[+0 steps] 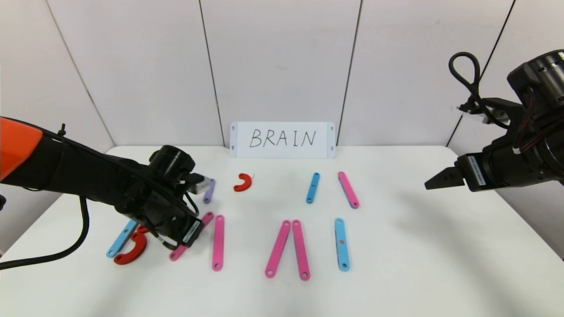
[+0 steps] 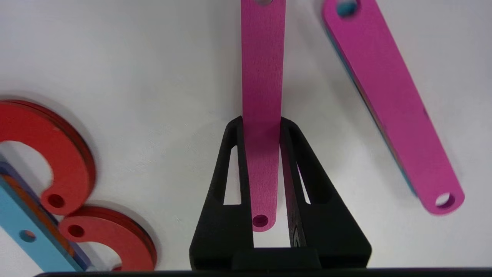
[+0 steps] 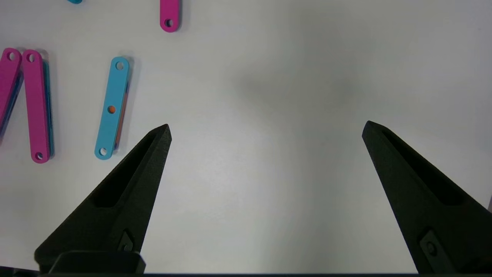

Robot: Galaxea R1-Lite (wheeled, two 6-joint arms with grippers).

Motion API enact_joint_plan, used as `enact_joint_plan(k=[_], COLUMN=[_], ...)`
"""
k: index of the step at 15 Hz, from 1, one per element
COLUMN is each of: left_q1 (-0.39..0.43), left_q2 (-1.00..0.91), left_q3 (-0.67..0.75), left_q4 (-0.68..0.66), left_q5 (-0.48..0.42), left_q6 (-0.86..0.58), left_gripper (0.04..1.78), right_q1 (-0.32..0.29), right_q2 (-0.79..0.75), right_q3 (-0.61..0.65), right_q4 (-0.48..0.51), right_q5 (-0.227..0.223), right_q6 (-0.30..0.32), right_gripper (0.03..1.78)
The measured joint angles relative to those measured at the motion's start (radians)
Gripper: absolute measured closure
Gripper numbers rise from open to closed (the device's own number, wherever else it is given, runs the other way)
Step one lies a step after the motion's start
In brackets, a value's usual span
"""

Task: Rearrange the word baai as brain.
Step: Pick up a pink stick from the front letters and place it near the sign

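1. Baai's slanted pink strip (image 2: pixel 262 115) is sitting between my left gripper (image 2: pixel 261 123)'s jaws, which have closed on its sides; its long axis is running straight out from the jaws, one holed end inside.
2. I am seeing that strip low on the left of the tabletop (image 1: pixel 418 264), just beside an upright pink strip (image 1: pixel 218 242), with red curves (image 1: pixel 132 251) and a blue strip (image 1: pixel 120 239) nearby.
3. My right gripper (image 1: pixel 440 179) is hanging well apart, jaws spread wide and holding nothing; the left is nearer.
4. My left arm is hiding the strip's middle and the jaws in the head view, and I cannot tell whether the strip is lifting.
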Motion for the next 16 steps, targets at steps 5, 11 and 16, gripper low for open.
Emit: enact_joint_plan(k=[5,11,16], left_q1=[0.086,0.150,0.176], left_q2=[0.016,0.089,0.191], left_q3=[-0.137,-0.247,-0.350], left_q4=[-0.052,-0.032,-0.033], left_q5=[0.002,0.034,0.036], left_q6=[-0.121,-0.117,-0.183], left_gripper=[1.54,1.54,1.54], right_q1=[0.010,0.014,0.015], right_q2=[0.009,0.017,0.019], right_q3=[0.003,0.006,0.010], right_q4=[0.000,0.001,0.001], right_q5=[0.000,-0.003,-0.003], right_q6=[-0.001,-0.003,-0.006], right_gripper=[0.07,0.07,0.07])
